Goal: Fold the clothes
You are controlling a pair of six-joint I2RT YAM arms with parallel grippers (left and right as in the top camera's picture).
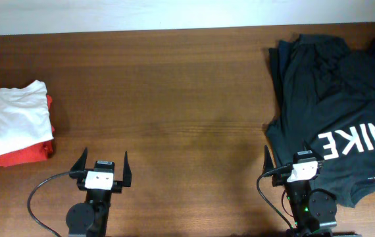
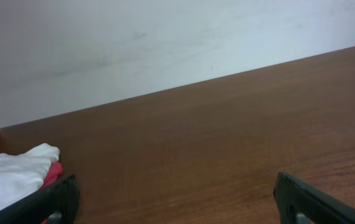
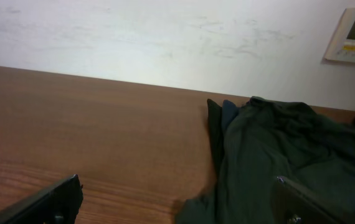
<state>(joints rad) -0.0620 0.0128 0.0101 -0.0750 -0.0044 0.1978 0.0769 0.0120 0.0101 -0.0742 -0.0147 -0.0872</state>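
The white T-shirt [image 1: 16,115] lies folded in a compact stack at the table's far left, on top of an orange-red garment [image 1: 18,155]. Its chest graphic does not show. It also shows at the left edge of the left wrist view [image 2: 9,177]. My left gripper [image 1: 104,158] is open and empty at the front edge, to the right of the stack and apart from it; its fingers frame bare wood [image 2: 176,199]. My right gripper [image 1: 299,158] is open and empty, with one finger over the black shirt's left edge [image 3: 177,186].
A black shirt with white NIKE lettering [image 1: 332,85] lies spread and rumpled over the right side of the table [image 3: 277,143]. The orange-red garment peeks out beside the white shirt [image 2: 53,174]. A white wall runs behind the table's far edge.
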